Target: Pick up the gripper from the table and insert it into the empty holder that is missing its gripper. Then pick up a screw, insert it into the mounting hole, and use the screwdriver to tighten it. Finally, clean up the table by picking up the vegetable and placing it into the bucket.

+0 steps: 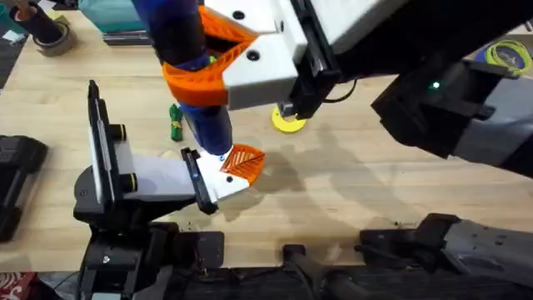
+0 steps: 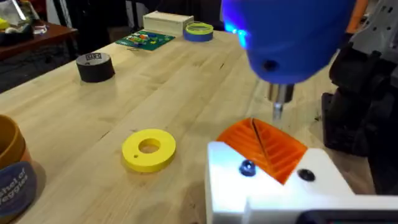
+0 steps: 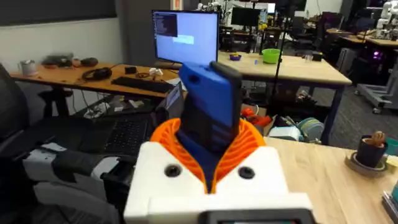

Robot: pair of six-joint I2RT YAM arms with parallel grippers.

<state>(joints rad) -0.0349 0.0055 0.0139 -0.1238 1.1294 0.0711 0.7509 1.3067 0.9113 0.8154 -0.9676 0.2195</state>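
Step in hand looks like tightening the screw: right gripper (image 1: pixel 218 67) has its fingers clamped on the screwdriver (image 1: pixel 200 100), blue body pinched between the orange ribbed pads (image 3: pixel 245 140) in the right wrist view. Driver stands near upright, tip down over the left gripper (image 1: pixel 229 171), which sits low at about 7 o'clock from surface centre. Left wrist view shows the metal tip (image 2: pixel 280 106) hovering just above the orange gripper (image 2: pixel 264 146) seated on the white holder (image 2: pixel 273 186), apart from it or barely touching; can't tell which. A dark screw head (image 2: pixel 247 168) sits on the holder face at roughly 7 o'clock from the tip, so my read is the bit isn't lined up on it yet. Left fingers: shut. To do it well: keep the left arm rigid as a fixture, shift the driver until bit and screw axis are collinear, then come straight down with light axial load before spinning; any tilt risks cam-out or knocking the wedge out of its seat. Don't loosen the clamp on the driver, torque will twist it. Cleanup not yet done: vegetable (image 1: pixel 175 122) lies on the surface (image 1: pixel 350 192) at 9 o'clock of the driver, opposite the yellow ring (image 1: pixel 289 122); bucket (image 2: pixel 12 168) is beside the ring in the left wrist view.
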